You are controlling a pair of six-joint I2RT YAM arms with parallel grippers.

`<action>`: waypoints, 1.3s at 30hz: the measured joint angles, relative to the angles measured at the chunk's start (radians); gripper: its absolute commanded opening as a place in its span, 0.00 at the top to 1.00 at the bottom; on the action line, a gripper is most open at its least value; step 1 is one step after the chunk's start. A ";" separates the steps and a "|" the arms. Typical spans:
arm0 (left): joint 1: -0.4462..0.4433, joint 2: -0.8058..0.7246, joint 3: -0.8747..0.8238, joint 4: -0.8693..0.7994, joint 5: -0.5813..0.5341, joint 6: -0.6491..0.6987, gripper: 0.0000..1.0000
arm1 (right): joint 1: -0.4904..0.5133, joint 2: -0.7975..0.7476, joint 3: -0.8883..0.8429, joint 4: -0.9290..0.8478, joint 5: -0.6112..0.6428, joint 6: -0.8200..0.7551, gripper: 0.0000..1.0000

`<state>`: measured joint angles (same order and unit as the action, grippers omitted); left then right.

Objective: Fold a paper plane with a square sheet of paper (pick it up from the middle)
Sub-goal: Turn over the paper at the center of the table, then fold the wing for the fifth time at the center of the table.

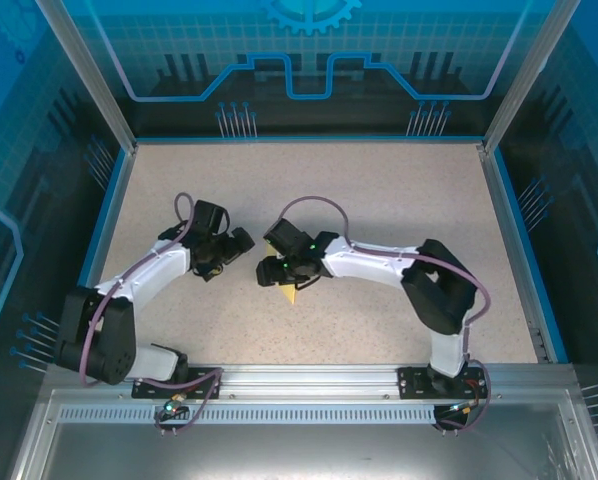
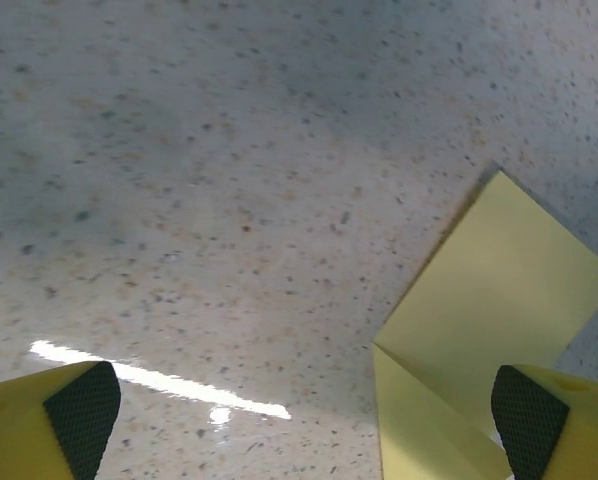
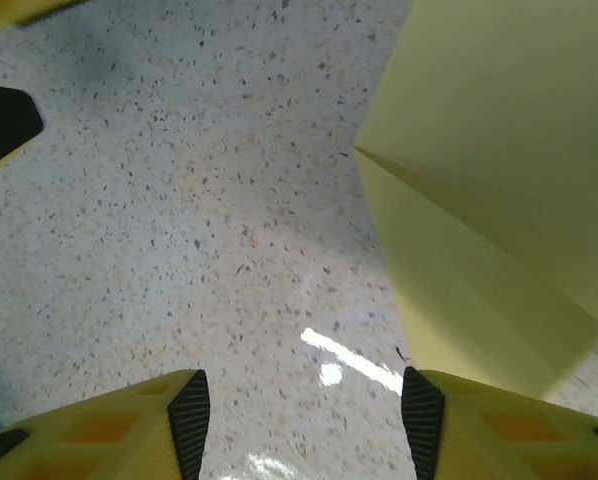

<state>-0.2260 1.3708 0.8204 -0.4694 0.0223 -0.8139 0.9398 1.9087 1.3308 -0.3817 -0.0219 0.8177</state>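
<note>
From above, hides most of the yellow paper [image 1: 291,294] under the right arm [image 1: 364,262] — leaves only a corner, too small to tell the folds. From the left wrist, crops it at right and bottom and masks its lower part behind the left fingers [image 2: 527,412]. From the right wrist, cuts it off at top and right — likewise the right fingers [image 3: 187,418] at the bottom border.

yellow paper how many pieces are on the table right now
1. The folded yellow paper sits in the middle of the table, partly hidden under the right end effector; both wrist cameras catch the same piece. A further scrap could hide under that end effector.
</note>
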 measured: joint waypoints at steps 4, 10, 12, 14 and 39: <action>0.007 -0.023 -0.011 0.003 0.000 -0.001 0.01 | 0.002 0.089 0.073 -0.053 0.029 -0.014 0.46; 0.008 -0.024 -0.021 0.004 0.001 0.000 0.01 | 0.002 0.128 0.090 -0.149 0.077 -0.067 0.45; 0.007 -0.024 -0.021 0.004 0.001 0.000 0.01 | 0.000 0.128 0.087 -0.164 0.079 -0.094 0.45; 0.007 -0.024 -0.021 0.004 0.002 0.000 0.01 | -0.004 0.123 0.062 -0.159 0.076 -0.133 0.45; -0.121 0.012 -0.058 0.151 0.230 0.000 0.02 | -0.202 -0.288 -0.381 0.043 -0.099 -0.109 0.46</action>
<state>-0.3466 1.3827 0.7628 -0.3180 0.2527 -0.8143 0.7376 1.6203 0.9493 -0.3382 -0.1207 0.7090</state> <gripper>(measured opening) 0.983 0.543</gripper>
